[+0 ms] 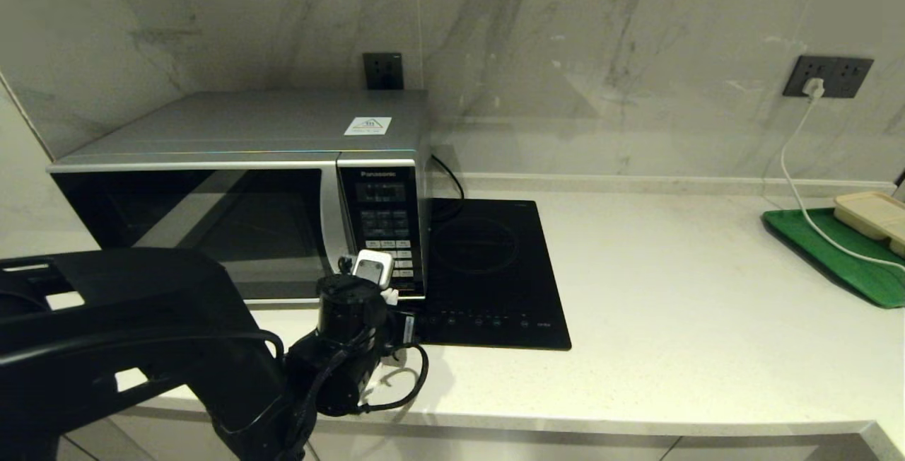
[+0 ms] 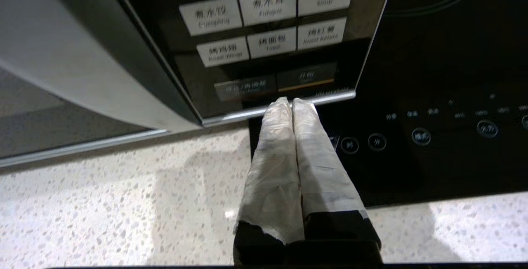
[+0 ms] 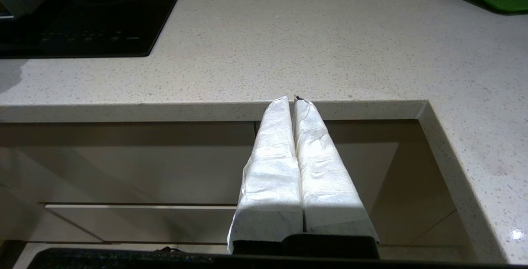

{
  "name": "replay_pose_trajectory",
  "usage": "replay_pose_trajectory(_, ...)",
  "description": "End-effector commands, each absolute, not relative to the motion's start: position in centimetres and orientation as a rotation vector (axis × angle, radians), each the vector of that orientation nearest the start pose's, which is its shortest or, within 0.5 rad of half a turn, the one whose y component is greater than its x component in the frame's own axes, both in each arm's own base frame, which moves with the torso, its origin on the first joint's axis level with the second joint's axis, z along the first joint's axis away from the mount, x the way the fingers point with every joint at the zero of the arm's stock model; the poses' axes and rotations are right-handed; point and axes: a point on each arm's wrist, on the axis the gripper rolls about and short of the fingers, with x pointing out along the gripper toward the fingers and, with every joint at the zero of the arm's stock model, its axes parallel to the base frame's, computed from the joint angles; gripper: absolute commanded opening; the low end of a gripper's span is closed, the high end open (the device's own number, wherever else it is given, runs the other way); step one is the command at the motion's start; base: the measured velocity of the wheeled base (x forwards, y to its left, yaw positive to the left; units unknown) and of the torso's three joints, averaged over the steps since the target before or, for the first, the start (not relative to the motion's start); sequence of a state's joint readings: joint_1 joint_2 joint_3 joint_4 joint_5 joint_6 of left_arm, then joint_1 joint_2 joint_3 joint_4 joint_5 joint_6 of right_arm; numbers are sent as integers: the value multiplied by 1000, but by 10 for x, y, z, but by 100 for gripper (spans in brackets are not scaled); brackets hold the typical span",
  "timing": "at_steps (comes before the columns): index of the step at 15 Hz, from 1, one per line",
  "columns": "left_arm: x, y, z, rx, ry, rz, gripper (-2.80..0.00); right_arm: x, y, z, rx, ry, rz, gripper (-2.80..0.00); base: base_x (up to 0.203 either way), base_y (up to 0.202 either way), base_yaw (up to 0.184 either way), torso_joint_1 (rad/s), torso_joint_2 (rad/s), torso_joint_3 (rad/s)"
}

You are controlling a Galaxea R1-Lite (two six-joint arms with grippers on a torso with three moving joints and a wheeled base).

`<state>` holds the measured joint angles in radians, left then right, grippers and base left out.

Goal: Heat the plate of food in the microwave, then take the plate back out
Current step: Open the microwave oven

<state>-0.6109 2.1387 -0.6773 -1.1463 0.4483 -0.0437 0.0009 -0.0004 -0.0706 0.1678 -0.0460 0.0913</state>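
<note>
The silver microwave (image 1: 240, 164) stands at the back left of the counter with its dark glass door closed. The plate of food is out of view. My left gripper (image 2: 292, 103) is shut with nothing between its taped fingers. Its tips sit at the bottom strip of the keypad panel (image 2: 264, 25), just under the two dark lowest buttons; I cannot tell if they touch. In the head view the left gripper (image 1: 389, 295) is mostly hidden behind its wrist, in front of the panel (image 1: 385, 228). My right gripper (image 3: 291, 100) is shut and empty, parked above the counter's front edge.
A flat black induction cooktop (image 1: 488, 270) lies right beside the microwave. At the far right a green tray (image 1: 841, 256) holds a beige compartment tray (image 1: 873, 213), and a white cable (image 1: 799, 185) runs down to it from a wall socket.
</note>
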Motion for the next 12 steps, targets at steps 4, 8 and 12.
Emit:
replay_pose_trajectory(4,299,-198,54,109,264,-156,-280,-29,-1,78,90,96,-50,-280,0,0,0,0,0,0)
replay_pose_trajectory(8,301,-201,49,106,273,-159,-280,-29,-1,78,90,96,-49,-280,0,0,0,0,0,0)
replay_pose_trajectory(12,303,-202,51,99,261,-159,-280,-29,-1,78,90,96,-49,-280,0,0,0,0,0,0)
